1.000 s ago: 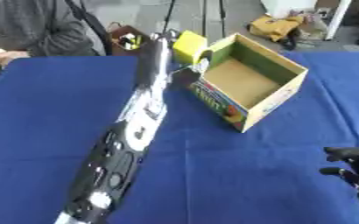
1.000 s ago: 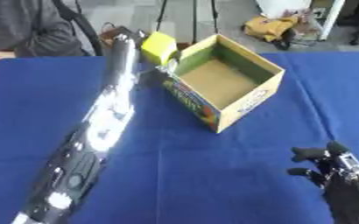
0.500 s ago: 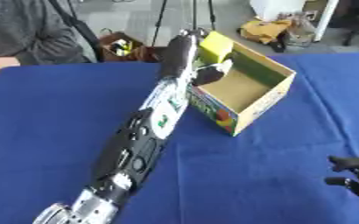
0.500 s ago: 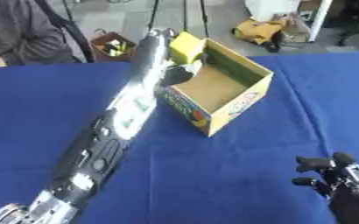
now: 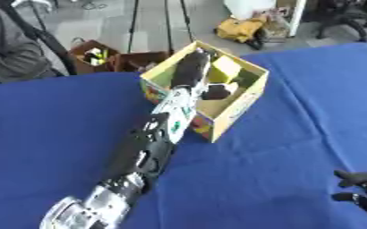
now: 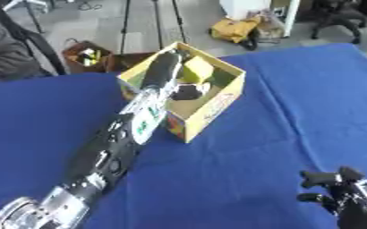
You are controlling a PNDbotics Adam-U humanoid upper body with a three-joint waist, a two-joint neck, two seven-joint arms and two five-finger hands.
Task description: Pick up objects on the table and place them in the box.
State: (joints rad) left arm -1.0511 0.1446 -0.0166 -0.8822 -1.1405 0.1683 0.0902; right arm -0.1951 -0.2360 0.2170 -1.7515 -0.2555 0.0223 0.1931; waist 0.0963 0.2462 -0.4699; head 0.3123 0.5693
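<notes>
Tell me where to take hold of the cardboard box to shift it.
Pinch the cardboard box by its right-hand wall, over the open rim, coming from the right with the right robot hand. That wall is thin, upright and bare, while the left arm lies across the near-left corner.

Left arm (image 5: 151, 147) spanning blue table (image 5: 280, 147) into open-topped box (image 6: 218, 100), yellow block (image 6: 196, 69) inside, cloth bare right of box
</notes>
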